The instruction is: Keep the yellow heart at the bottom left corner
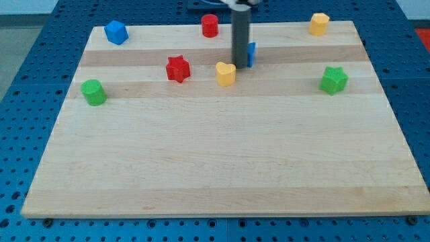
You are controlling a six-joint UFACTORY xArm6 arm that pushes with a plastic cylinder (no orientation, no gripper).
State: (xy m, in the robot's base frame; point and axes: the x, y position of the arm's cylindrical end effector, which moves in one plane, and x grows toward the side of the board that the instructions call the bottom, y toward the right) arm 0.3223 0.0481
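End effector: bare rod, grasping nothing; my tip (240, 65) just right of yellow heart (226, 73), heart's orientation unclear.

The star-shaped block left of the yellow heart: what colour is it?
Red. The star shows clearly in the camera view, just left of the yellow heart.

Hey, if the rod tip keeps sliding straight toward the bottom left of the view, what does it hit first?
Most likely the yellow heart: my tip sits just to its upper right, seemingly almost touching. Beyond it the board looks free, though depth is uncertain.
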